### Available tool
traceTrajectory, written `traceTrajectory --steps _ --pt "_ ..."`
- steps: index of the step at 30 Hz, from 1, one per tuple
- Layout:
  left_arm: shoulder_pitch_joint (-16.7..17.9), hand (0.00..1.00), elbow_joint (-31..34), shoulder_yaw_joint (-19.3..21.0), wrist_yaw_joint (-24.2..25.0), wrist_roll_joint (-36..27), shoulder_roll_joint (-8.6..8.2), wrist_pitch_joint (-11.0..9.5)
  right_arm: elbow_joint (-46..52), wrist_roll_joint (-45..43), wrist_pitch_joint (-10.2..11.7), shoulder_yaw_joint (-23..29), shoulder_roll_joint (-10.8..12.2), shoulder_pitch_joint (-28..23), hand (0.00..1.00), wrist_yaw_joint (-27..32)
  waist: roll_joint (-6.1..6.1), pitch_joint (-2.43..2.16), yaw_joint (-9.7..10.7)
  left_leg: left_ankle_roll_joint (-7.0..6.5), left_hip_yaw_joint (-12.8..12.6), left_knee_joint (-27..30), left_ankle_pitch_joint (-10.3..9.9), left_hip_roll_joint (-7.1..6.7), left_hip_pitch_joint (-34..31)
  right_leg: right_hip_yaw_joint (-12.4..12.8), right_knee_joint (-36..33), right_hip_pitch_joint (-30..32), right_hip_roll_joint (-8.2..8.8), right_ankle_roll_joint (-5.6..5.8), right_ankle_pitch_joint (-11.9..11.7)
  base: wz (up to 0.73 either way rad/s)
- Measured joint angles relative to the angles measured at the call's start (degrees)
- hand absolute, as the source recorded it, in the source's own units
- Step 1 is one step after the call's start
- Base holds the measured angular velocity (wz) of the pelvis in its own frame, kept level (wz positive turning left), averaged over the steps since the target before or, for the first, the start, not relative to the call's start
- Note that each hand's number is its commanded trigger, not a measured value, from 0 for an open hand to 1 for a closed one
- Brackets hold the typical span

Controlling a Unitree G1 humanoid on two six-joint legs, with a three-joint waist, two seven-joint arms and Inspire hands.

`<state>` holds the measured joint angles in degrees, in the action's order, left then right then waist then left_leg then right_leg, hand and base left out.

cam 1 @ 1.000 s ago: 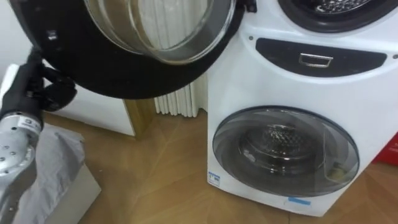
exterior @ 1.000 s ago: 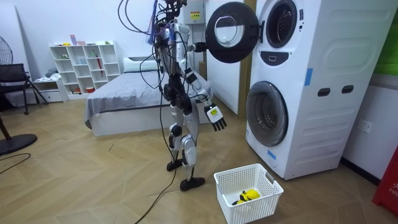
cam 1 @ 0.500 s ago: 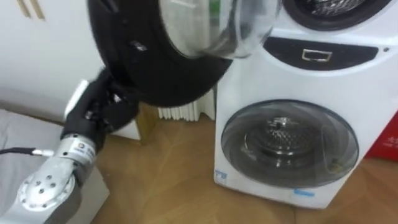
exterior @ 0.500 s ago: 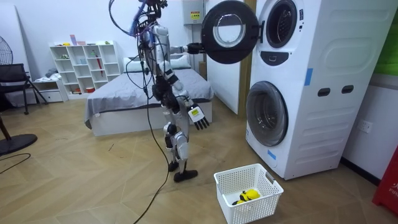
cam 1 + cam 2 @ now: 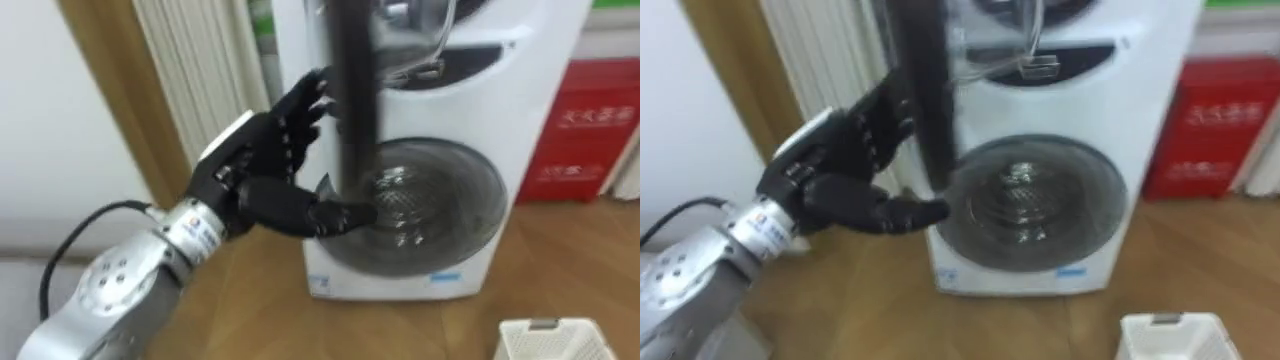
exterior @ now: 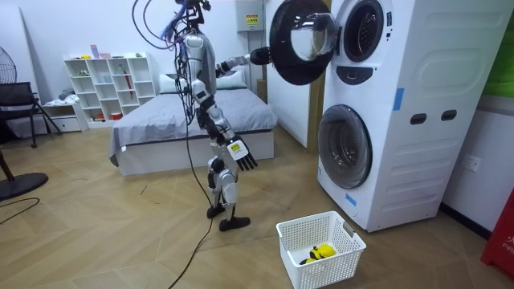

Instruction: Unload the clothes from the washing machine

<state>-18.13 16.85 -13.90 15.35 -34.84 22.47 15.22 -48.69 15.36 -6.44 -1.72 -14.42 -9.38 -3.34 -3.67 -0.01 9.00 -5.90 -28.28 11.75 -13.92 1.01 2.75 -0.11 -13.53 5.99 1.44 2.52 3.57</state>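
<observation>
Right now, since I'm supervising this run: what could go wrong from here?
The left hand lays open fingers against the edge of the upper door without gripping it, so it might slip off. The door could then swing shut over the upper drum opening. The white basket on the floor near the robot's feet is a possible trip.

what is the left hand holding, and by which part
Nothing gripped: the left hand lies with straight fingers against the rim of the upper door; the right hand hangs empty.
</observation>
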Motion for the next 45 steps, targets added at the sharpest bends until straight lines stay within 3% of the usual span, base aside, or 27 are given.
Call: traceTrajectory --steps 3,5,7,9,12,17,21,24,26,29,30,32,34,35,37,40,45 --pt "-0.5 0.0 0.0 -3.6 3.3 -1.1 -0.29 -1.5 0.0 0.3 1.7 -1.2 0.0 0.4 0.0 0.8 0.25 0.43 2.1 0.33 -0.1 -0.4 -0.2 0.15 0.0 0.0 1.3 -0.1 -0.47 -0.24 -0.2 -0.18" --pt "-0.7 0.0 0.0 -5.5 4.2 -1.7 -0.59 -1.6 0.0 0.3 1.8 -1.6 -0.1 0.6 0.0 0.8 0.15 0.48 2.2 0.59 0.1 -0.6 -0.3 0.27 0.0 0.1 2.0 0.0 -0.76 -0.4 -0.3 -0.24" --pt "-0.9 0.0 -0.2 -7.3 4.7 -2.2 -0.87 -2.3 -0.4 0.3 2.3 -2.0 -0.1 1.3 0.0 0.7 -0.48 0.81 2.6 0.86 1.7 -0.7 -0.5 0.26 0.0 -0.1 2.6 0.0 -1.1 -0.52 -0.3 -0.24" --pt "-0.9 0.0 -1.3 -8.8 5.6 -2.2 -1.37 -3.3 -0.4 0.3 2.4 -2.7 0.0 2.0 0.0 0.7 -1.01 0.81 3.2 0.92 3.4 -1.1 -0.5 0.11 0.0 -0.2 3.1 0.0 -1.35 -0.61 -0.4 -0.13" --pt "-0.8 0.0 -4.4 -11.3 6.8 -2.2 -2.55 -3.4 -0.6 0.3 3.2 -3.9 0.5 2.9 0.0 0.6 -1.15 0.75 3.4 1.07 5.6 -1.3 -0.5 0.1 0.1 -0.3 3.1 0.0 -1.72 -0.92 -0.2 -0.1" --pt "-0.8 0.0 -5.1 -13.9 7.9 -2.3 -4.72 -3.8 -2.1 0.6 3.7 -5.0 1.1 4.2 0.0 0.7 -1.05 0.81 3.7 1.23 6.0 -1.5 -0.6 0.17 0.0 -0.1 3.8 -0.1 -1.66 -1.1 -0.1 -0.04" --pt "-0.8 0.0 -7.2 -15.8 8.0 -2.3 -7.47 -4.3 -3.6 0.7 4.1 -7.1 1.5 5.9 0.0 0.7 -0.23 1.23 4.0 1.27 6.4 -1.5 -0.6 0.15 -0.1 -0.1 3.8 0.0 -1.7 -1.19 0.0 0.0" --pt "-0.8 0.0 -9.2 -16.3 8.0 -2.3 -7.62 -4.6 -5.0 0.7 4.5 -8.3 1.5 6.7 0.0 0.6 0.01 1.21 4.0 1.37 6.5 -1.8 -0.6 0.09 0.3 0.0 3.8 -0.2 -1.99 -1.25 0.1 -0.01" --pt "-0.1 0.0 -11.6 -16.3 8.0 -2.7 -7.3 -6.0 -5.3 0.7 4.7 -8.5 1.5 6.7 0.0 0.6 0.55 1.45 3.6 1.51 6.5 -2.2 -0.5 0.06 1.0 0.1 3.7 -0.7 -2.12 -1.4 0.2 -0.05" --pt "3.5 0.0 -14.9 -15.8 8.0 -2.5 -6.19 -7.7 -5.9 0.6 5.3 -8.3 1.5 6.7 0.0 -0.5 1.32 1.53 2.9 1.8 6.6 -2.4 -0.4 0.19 1.3 0.4 3.8 -0.9 -2.45 -1.63 0.3 -0.05" --pt "5.5 0.0 -16.4 -15.4 8.0 -1.7 -5.79 -8.2 -6.7 0.9 5.4 -8.3 1.6 6.9 0.0 -0.8 1.45 1.19 2.7 1.94 6.9 -2.4 -0.4 0.27 1.4 0.3 3.7 -0.9 -2.55 -1.81 0.4 0.0" --pt "9.0 0.0 -18.5 -14.0 7.9 0.3 -5.32 -8.6 -7.7 2.3 5.7 -8.1 1.9 6.7 0.0 -1.0 2.53 1.07 1.7 2.21 7.4 -2.4 -0.2 0.39 1.5 0.1 3.7 -1.0 -2.67 -2.04 0.6 0.0" --pt "14.8 0.0 -25.6 -9.5 6.7 4.2 -5.86 -11.0 -8.1 2.9 6.0 -5.6 2.7 5.9 0.0 -1.1 3.62 0.53 -0.1 2.54 8.0 -2.3 -0.2 0.65 1.6 0.1 3.9 -1.0 -3.11 -2.38 0.4 -0.13" --pt "16.2 0.0 -27.7 -8.0 5.9 5.0 -5.91 -11.3 -8.2 3.3 6.0 -4.8 2.9 5.8 0.0 -1.0 3.7 0.49 -0.6 2.66 8.1 -2.3 -0.3 0.74 1.7 -0.1 3.9 -1.1 -3.21 -2.46 0.4 -0.27" --pt "21.1 0.0 -40.6 -3.6 1.9 8.5 -6.64 -14.7 -9.1 6.2 8.2 -3.7 3.1 4.8 0.0 -1.1 3.72 0.46 -2.3 3.0 9.2 -2.3 -0.5 1.08 3.2 -1.7 4.4 -2.9 -3.52 -2.9 0.2 -0.2" --pt "27.2 0.0 -55.2 1.4 -3.4 11.1 -6.89 -16.1 -10.4 10.1 9.4 -3.6 3.8 3.1 0.0 -1.1 3.87 0.39 -3.5 3.6 11.1 -2.5 -0.9 1.33 4.6 -2.4 4.9 -4.1 -3.61 -3.34 0.7 0.03" --pt "30.7 0.0 -73.0 9.6 -10.4 13.1 -9.84 -19.5 -16.7 12.6 10.4 -1.6 5.6 3.1 0.0 -1.6 3.67 0.39 -7.7 3.69 11.7 -3.3 -0.9 1.31 4.9 -3.1 4.8 -4.1 -3.91 -3.41 0.9 0.04"
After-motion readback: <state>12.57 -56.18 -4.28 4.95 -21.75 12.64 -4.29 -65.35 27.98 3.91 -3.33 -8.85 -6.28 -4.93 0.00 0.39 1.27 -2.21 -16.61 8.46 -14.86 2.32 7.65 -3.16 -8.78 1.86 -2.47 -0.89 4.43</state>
